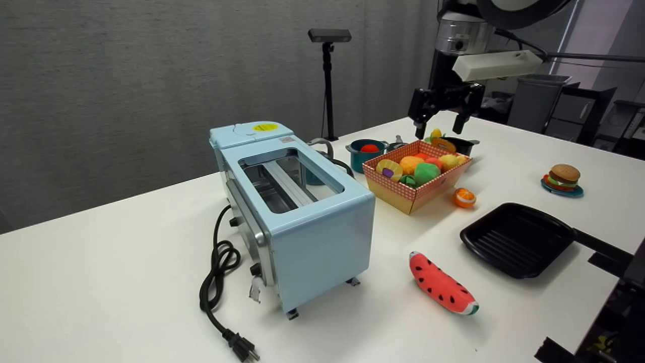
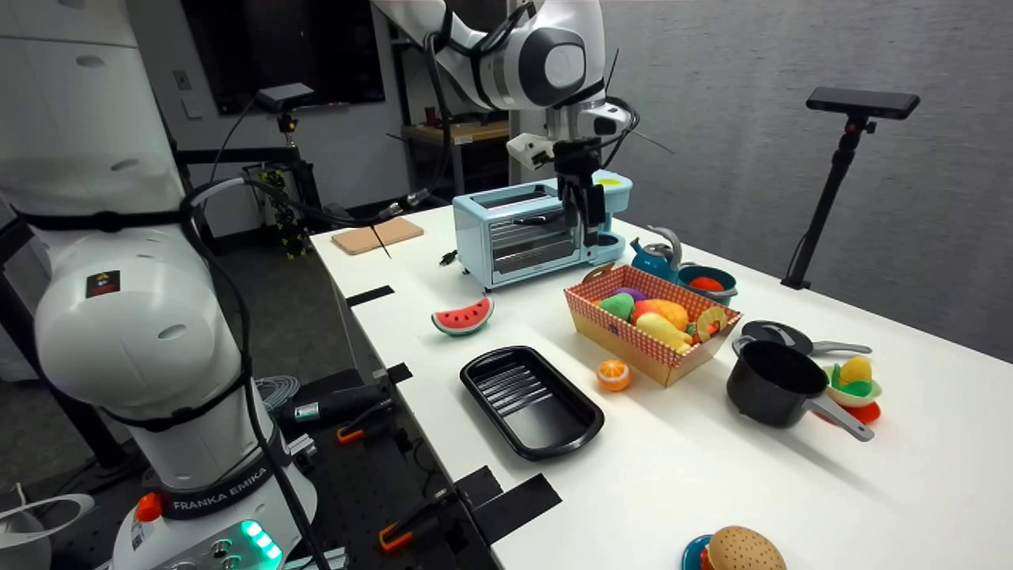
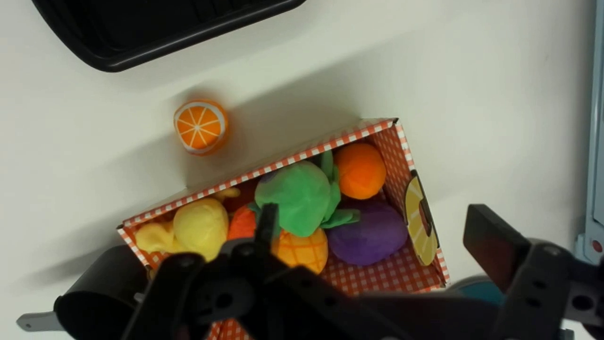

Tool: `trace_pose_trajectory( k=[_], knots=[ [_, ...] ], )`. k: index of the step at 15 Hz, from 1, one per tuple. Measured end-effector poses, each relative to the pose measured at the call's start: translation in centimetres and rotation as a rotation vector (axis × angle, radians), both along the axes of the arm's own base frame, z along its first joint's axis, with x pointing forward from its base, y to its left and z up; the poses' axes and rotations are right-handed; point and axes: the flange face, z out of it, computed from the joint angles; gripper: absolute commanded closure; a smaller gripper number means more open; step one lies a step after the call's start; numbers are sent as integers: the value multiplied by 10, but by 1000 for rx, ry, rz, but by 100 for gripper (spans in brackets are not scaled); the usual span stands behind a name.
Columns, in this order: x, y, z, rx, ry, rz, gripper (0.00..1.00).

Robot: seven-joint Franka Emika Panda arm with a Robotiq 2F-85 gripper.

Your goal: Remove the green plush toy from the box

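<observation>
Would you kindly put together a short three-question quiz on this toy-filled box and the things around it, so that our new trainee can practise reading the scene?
1. Multiple choice: where is the green plush toy?
a) on top of the light blue toaster
b) inside the checked box
c) in the teal pot

2. True or false: the pincer is open and holds nothing.

3. Fill in the main colour: the round toy lying between the checked box and the black grill pan is ____.

Key: 1: b; 2: true; 3: orange.
</observation>
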Motion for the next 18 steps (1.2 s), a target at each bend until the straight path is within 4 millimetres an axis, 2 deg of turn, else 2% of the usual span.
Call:
trace_pose_trajectory(
  k=[9,18],
  knots=[
    [1,-3,-10,-2,18,1,0],
    [21,-34,-28,-9,38,-56,0]
  ],
)
